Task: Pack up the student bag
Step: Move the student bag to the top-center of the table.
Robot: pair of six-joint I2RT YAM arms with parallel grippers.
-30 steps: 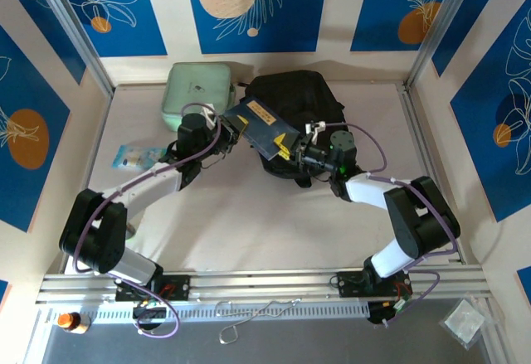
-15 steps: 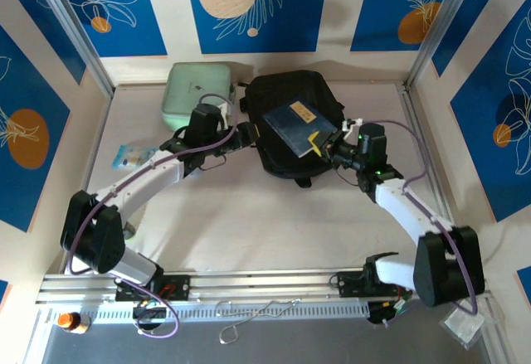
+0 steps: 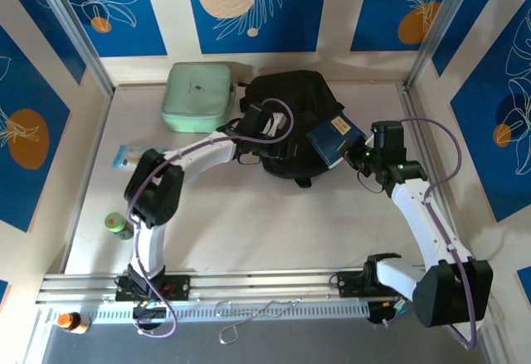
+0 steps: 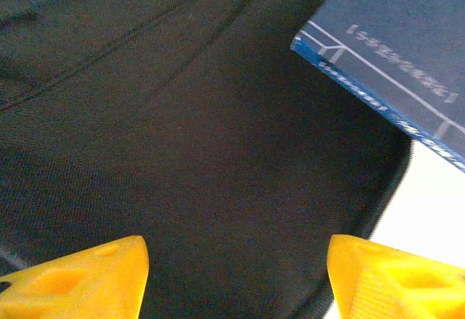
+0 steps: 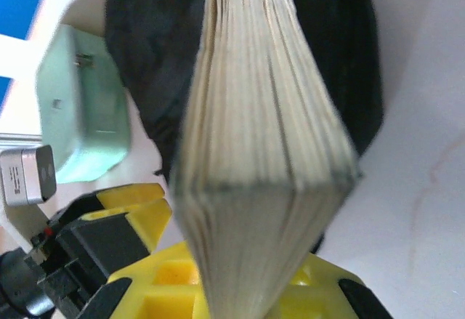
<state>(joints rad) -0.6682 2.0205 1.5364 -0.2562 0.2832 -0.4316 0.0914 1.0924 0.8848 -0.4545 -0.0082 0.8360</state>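
**Inspector:** Backpack (image 3: 297, 92), material and form?

**Assistant:** Black woven fabric with a fine ribbed weave, seen close from the left wrist. It is soft and rounded in outline and lies slumped flat on the pale table (image 3: 249, 223).

**Inspector:** Position?

**Assistant:** At the far middle of the table, just right of a mint green case (image 3: 197, 94). The case is a smooth square with rounded corners.

**Inspector:** Which way does the backpack run?

**Assistant:** Its longer run appears to go from the far side towards the near side. I cannot tell which end is the top.

**Inspector:** Left gripper (image 4: 232, 281)?

**Assistant:** It hangs over the left part of the backpack. The yellow fingertips (image 4: 80, 279) are spread wide with only black fabric between them, so it holds nothing.

**Inspector:** Right gripper (image 5: 243, 293)?

**Assistant:** It is clamped on a book (image 3: 332, 136) at the book's near-right end. The cover is dark blue and stiff, with thin white lines. The page block is cream with its edges slightly fanned.

**Inspector:** Where is the book relative to the backpack?

**Assistant:** Over the backpack's right edge and tilted. Its free end points far-left across the black fabric, and one corner shows near the left gripper.
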